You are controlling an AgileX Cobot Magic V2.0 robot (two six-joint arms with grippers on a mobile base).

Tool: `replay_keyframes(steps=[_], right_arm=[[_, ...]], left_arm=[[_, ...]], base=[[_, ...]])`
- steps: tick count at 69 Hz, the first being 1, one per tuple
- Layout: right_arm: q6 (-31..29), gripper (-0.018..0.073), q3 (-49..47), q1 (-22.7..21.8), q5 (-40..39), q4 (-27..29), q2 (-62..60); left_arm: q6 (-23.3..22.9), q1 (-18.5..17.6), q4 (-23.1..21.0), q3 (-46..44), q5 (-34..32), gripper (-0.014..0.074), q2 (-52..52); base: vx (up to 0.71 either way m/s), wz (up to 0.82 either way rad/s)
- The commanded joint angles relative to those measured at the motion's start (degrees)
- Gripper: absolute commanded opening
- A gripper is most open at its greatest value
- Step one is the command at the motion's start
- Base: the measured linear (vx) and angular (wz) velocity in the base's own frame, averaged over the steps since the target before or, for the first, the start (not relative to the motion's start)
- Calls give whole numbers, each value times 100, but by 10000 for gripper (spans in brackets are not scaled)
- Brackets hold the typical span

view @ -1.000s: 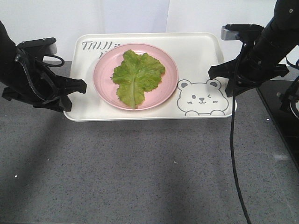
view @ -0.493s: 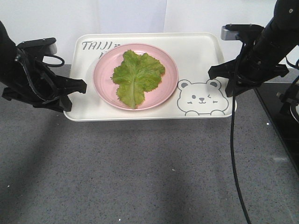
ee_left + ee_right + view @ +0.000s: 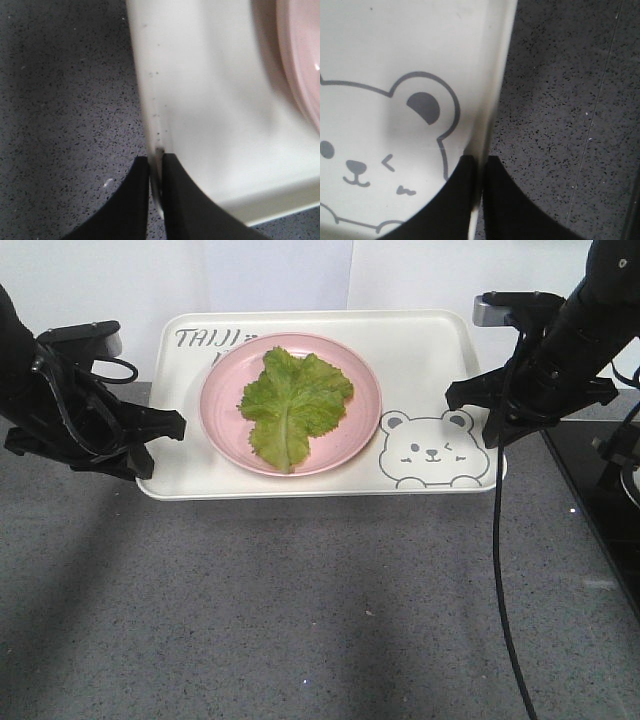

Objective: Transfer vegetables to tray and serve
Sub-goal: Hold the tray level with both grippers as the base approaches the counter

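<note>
**Barely a change: tray gripped at both ends, nothing moved**

Almost nothing had shifted across the last second; arms, tray and plate sat where they had been. I took that as a hold before the carry, with the transfer itself done and serving still to come.

- Left gripper: jaws nearly closed, pinching the rim of the large cream rectangular plastic tray at its left edge.
- Right gripper: the same narrow pinch, on the right rim beside the winking bear drawing.
- Crinkly bright green lettuce leaf: lying flat, pale rib toward the front, wholly within the round pink plate.
- Plate rested on the tray, left of centre, over part of the grey lettering.
- Tray looked level above the speckled grey tabletop.
</note>
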Motion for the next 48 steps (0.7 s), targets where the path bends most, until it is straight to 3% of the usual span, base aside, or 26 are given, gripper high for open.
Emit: replay_keyframes(steps=[1, 48], right_arm=[[-151, -4, -142, 27, 106, 174, -337], [-151, -4, -142, 27, 106, 174, -337]], left_arm=[[147, -91, -295, -151, -384, -6, -287], [147, -91, -295, -151, -384, -6, -287]], base=[[1, -1], [0, 0]])
